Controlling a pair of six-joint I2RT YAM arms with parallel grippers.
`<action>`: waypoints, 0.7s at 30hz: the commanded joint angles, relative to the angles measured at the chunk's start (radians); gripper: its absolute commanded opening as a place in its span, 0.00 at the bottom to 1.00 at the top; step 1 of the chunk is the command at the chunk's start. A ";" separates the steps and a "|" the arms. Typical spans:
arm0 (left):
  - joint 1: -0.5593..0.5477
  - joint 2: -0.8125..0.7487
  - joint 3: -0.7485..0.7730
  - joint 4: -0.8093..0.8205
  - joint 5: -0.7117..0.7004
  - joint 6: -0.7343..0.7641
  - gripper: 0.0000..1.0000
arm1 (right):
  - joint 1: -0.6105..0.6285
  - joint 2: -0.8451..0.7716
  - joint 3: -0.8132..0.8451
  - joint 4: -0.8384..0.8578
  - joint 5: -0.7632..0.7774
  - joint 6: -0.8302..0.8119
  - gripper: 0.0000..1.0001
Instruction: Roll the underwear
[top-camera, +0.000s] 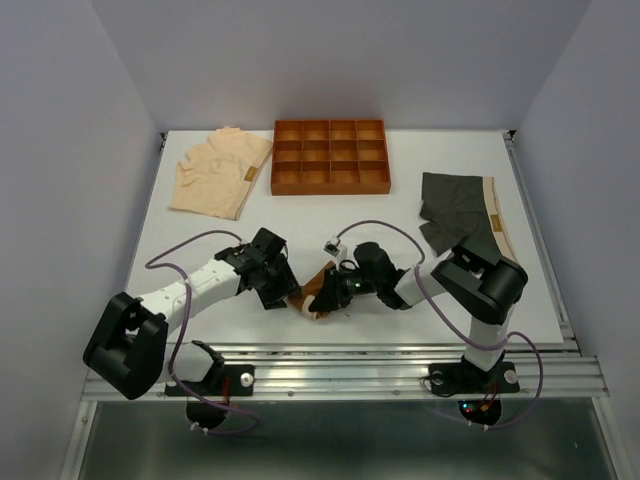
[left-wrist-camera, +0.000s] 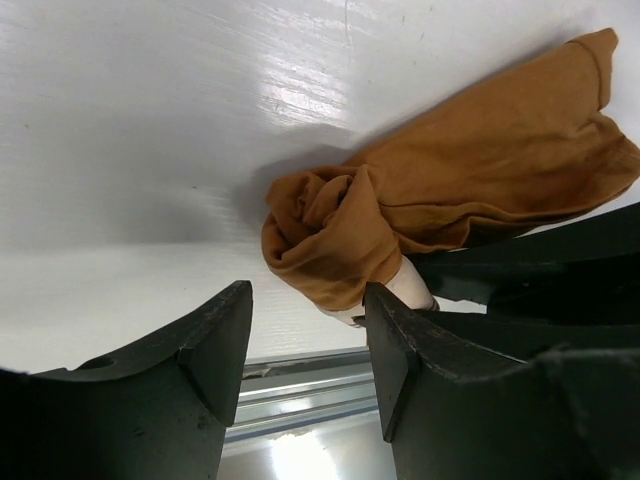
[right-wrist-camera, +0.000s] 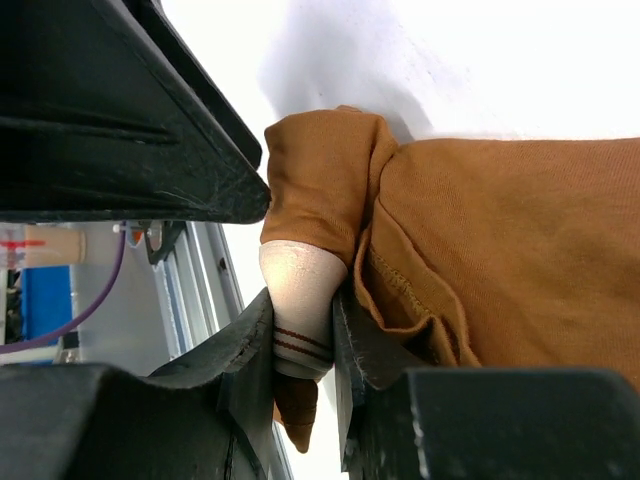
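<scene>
The rust-brown underwear (top-camera: 314, 288) lies bunched near the table's front edge, between both grippers. My right gripper (right-wrist-camera: 302, 325) is shut on its cream striped waistband (right-wrist-camera: 297, 290), and brown fabric (right-wrist-camera: 500, 260) spreads beyond the fingers. My left gripper (left-wrist-camera: 308, 320) stands open just short of the twisted end of the bundle (left-wrist-camera: 335, 240), with nothing between its jaws. In the top view the left gripper (top-camera: 283, 290) and the right gripper (top-camera: 328, 293) face each other across the cloth. Pale peach underwear (top-camera: 220, 172) lies flat at the far left. Dark grey underwear (top-camera: 458, 210) lies at the right.
An orange-brown tray (top-camera: 275, 160) with grid compartments stands at the back centre. The metal rail of the table's front edge (left-wrist-camera: 300, 385) runs right below the left jaws. A purple cable (top-camera: 380, 225) arches over the right arm.
</scene>
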 joint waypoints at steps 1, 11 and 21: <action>0.004 0.024 -0.046 0.088 0.082 0.047 0.59 | -0.011 0.006 -0.072 -0.228 0.197 -0.070 0.01; 0.002 0.120 -0.059 0.181 0.132 0.072 0.56 | -0.011 0.032 -0.078 -0.144 0.145 -0.102 0.04; 0.000 0.170 -0.033 0.173 0.071 0.055 0.00 | -0.011 -0.040 -0.029 -0.256 0.179 -0.263 0.42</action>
